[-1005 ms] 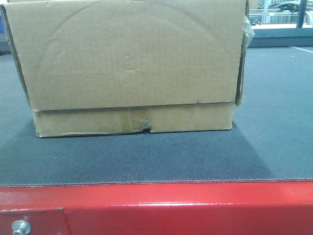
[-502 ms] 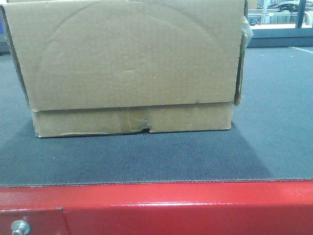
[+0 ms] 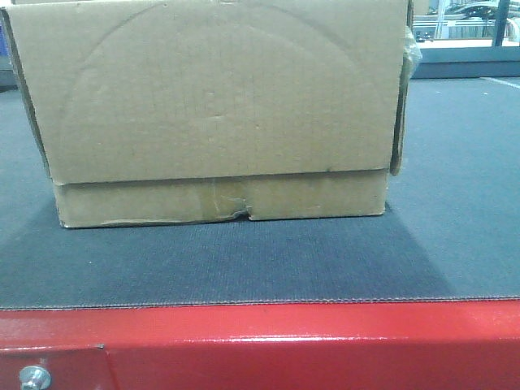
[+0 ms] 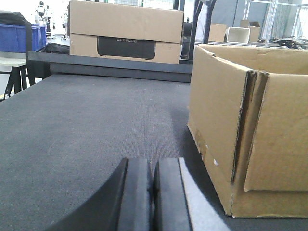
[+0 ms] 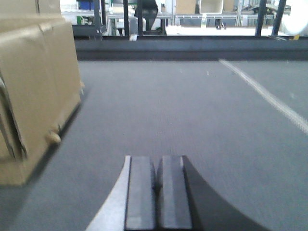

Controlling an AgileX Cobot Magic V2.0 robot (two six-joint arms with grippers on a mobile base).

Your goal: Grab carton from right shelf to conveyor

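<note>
front view: the carton (image 3: 215, 110) sat flat on the conveyor (image 3: 244, 268) behind its red edge. left wrist view: the left gripper (image 4: 153, 192) hung low over the belt, fingers pressed together, beside the carton. right wrist view: the right gripper (image 5: 155, 190) likewise, fingers closed, holding nothing.

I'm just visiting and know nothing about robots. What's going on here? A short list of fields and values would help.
Box: large plain brown cardboard carton, open-topped, standing on the belt
Belt: wide dark grey textured conveyor with a glossy red frame edge
Left gripper: shut, empty, beside the carton
Right gripper: shut, empty, on the carton's other side
Contact: neither gripper touches the carton
Background: another cardboard box past the belt
</note>
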